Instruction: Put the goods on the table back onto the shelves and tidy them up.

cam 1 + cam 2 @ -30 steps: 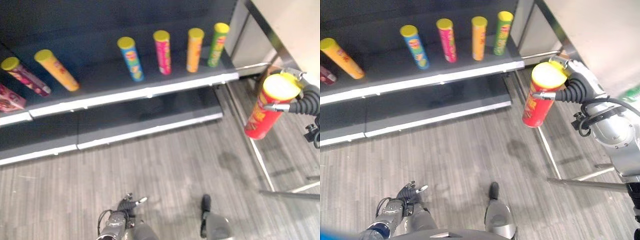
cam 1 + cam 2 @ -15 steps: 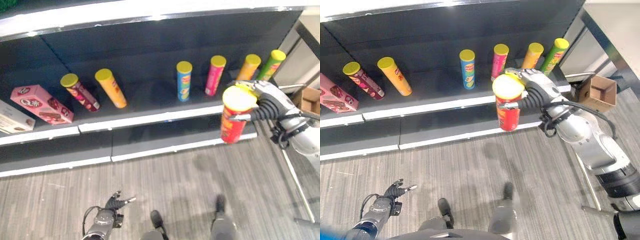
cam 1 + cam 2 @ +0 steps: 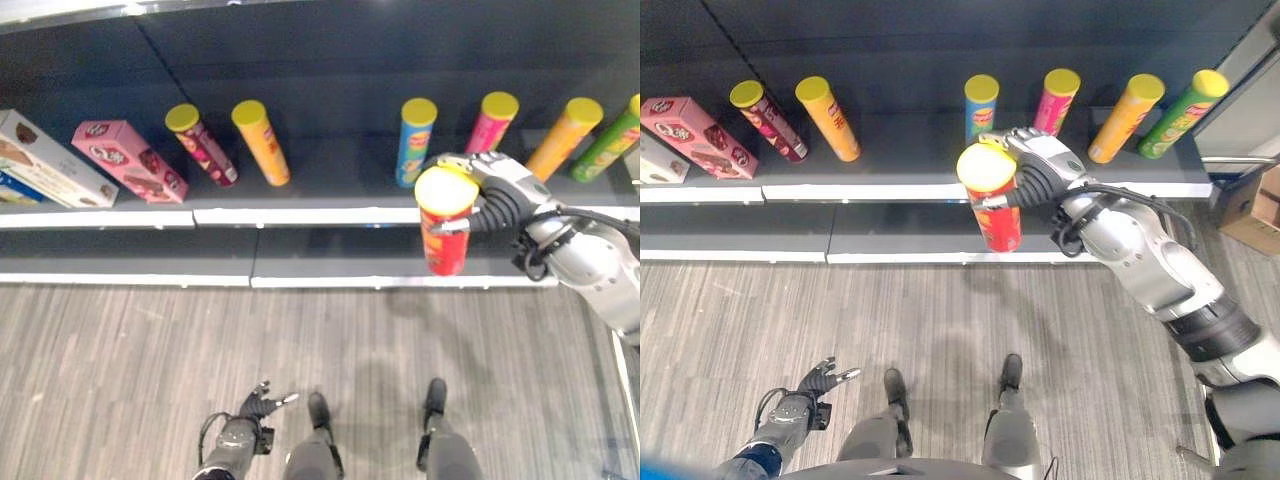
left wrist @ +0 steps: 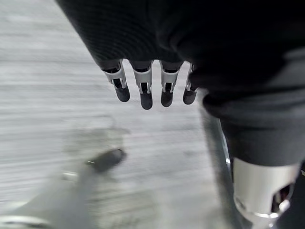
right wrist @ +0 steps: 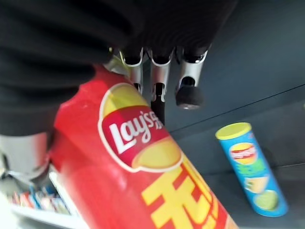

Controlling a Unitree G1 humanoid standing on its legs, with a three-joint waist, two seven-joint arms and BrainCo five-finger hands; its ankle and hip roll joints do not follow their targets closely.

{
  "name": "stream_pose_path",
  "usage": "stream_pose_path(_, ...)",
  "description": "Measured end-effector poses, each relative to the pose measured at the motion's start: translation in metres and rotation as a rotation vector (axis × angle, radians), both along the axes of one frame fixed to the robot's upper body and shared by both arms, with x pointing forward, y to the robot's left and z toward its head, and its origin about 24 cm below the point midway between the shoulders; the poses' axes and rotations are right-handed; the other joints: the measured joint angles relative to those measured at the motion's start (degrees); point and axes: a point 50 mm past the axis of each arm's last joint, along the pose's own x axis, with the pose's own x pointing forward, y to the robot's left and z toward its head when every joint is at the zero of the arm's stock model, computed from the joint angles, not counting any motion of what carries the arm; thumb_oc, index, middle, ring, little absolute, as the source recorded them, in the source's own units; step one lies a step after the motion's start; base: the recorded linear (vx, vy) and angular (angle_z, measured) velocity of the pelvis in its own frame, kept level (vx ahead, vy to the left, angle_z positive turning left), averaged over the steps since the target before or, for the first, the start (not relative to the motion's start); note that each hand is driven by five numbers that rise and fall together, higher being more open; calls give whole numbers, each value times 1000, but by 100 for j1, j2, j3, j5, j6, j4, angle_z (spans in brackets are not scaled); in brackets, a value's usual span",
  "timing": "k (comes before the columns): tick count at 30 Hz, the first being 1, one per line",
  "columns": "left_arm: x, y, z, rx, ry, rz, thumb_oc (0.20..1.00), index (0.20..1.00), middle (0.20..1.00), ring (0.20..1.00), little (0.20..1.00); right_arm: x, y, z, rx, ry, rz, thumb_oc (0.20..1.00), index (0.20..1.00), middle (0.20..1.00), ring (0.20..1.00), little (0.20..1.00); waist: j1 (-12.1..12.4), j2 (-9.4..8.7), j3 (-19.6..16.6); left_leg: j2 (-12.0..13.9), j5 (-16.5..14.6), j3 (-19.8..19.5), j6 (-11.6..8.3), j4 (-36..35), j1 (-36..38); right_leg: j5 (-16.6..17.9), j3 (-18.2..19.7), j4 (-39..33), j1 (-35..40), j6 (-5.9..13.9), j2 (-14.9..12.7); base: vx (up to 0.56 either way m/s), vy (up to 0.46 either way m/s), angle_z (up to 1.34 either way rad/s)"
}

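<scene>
Shelving [image 3: 320, 215] is spanning the frame ahead, dark, with a pale front lip; its upper board is already carrying a row of goods. Boxes are lying well off to the far left of the right hand's fingers: a pale box [image 3: 45, 160] and a pink box [image 3: 128, 160]. Next along, a maroon can [image 3: 200, 145] and an orange can [image 3: 262, 142] are standing on the board. A blue can [image 3: 414, 140] and a magenta can [image 3: 488, 120] are standing just beyond the fingers, with a second orange can [image 3: 562, 138] and a green can [image 3: 606, 143] further to their right.

Right hand [image 3: 1035, 168] is gripping the red can [image 3: 992, 197] near its yellow lid; fingers [image 5: 159, 76] are curled round the can's upper body, thumb on the opposite side. The can is hanging upright in the air, in front of the shelf lip and not touching it, roughly in line with the blue can.

Left hand [image 3: 252, 408] is hanging low over the floor, fingers [image 4: 143, 90] straight and slightly apart, holding nothing.

Judgement on progress: most goods are apparently shelved already; this can is mid-carry, placement not yet done. Remaining: setting it down in an open slot and releasing. No bench is visible, so any further goods cannot be counted.
</scene>
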Motion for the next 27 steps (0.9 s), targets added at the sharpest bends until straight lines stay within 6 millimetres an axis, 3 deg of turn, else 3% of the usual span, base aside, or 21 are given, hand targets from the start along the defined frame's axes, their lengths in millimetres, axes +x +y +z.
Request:
stream_pose_path(3,-16,-1,-6,0,35,11,1000,1000,1000,1000,1000,13,-4,-13,22,-7,-87,200,200,200,200,200,133,246,126,-52,23,-175,30,14,-23,-31,-179,0,118,27,-55,32,-116,33)
stream_pose_path(9,-22,-15,-11,-26,51,-3,1000,1000,1000,1000,1000,30,-33,-24,6,-39,-290,200,200,200,200,200,348,744,155,-192,108,-568,98,64,-179,-69,-664,0,332,55,-195,28,-91,42)
stream_pose_path(12,-28,-15,-13,-25,64,-1,1000,1000,1000,1000,1000,41,-44,-22,35,-64,-368,200,200,200,200,200,382,873,146,-228,109,-645,96,157,-185,-120,-842,1,488,82,-228,19,-96,31)
stream_pose_path(13,-29,-16,-14,-25,69,-1,1000,1000,1000,1000,1000,45,-48,-19,50,-81,-398,200,200,200,200,200,429,946,140,-229,109,-671,95,158,-184,-163,-911,1,542,109,-225,20,-128,31)
stream_pose_path(17,-42,-21,-18,-26,100,-29,1000,1000,1000,1000,1000,61,-75,24,139,-242,-560,200,200,200,200,200,568,1261,126,-276,187,-877,29,157,-246,-205,-1181,6,664,114,-245,8,-96,33)
stream_pose_path(20,-47,-24,-20,-24,109,-48,1000,1000,1000,1000,1000,62,-93,63,201,-388,-669,200,200,200,200,200,600,1501,115,-307,239,-1031,15,176,-327,-344,-1416,196,700,99,-292,9,-64,41)
stream_pose_path(23,-50,-25,-20,-30,107,-23,1000,1000,1000,1000,1000,61,-103,76,227,-445,-723,200,200,200,200,200,594,1582,81,-348,278,-1119,14,215,-352,-549,-1579,487,714,121,-376,43,-61,38)
stream_pose_path(27,-50,-31,-20,-29,100,-46,1000,1000,1000,1000,1000,63,-113,86,262,-473,-786,200,200,200,200,200,574,1667,40,-367,259,-1269,-12,192,-372,-1075,-1683,1364,503,99,-579,74,-55,32)
